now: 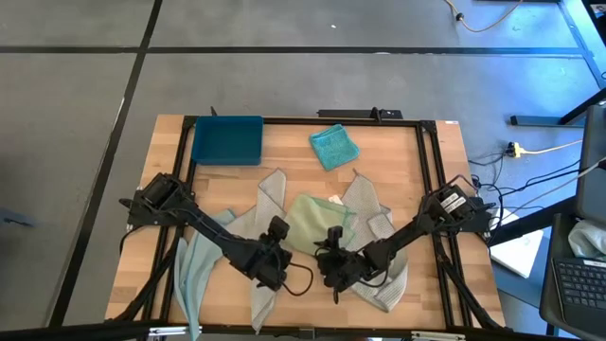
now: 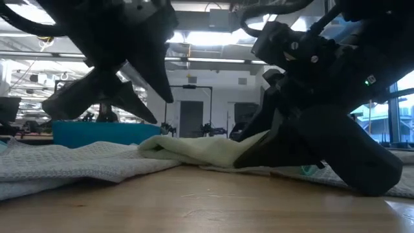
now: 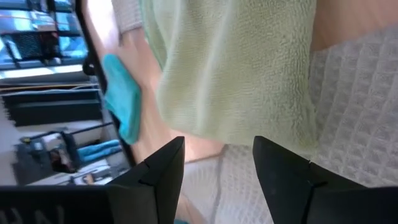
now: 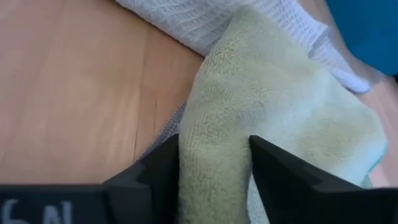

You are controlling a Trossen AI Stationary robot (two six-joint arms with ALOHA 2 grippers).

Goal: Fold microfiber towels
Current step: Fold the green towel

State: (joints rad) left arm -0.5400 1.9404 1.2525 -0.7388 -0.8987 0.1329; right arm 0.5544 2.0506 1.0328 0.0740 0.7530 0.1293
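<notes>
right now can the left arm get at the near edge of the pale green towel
Probably yes. The left gripper hangs open just short of the pale green towel, whose edge lies uncovered ahead of the fingers. The right gripper already straddles a fold of that towel at another spot, so the arms work close together.

I can read no full word, label or brand anywhere on the table, the towels or the room behind. The only marks are pale, cut-off letter strokes on the dark body of my own wrists, at the lower edge of each wrist view; they are too cropped for me to tell what they spell.
</notes>
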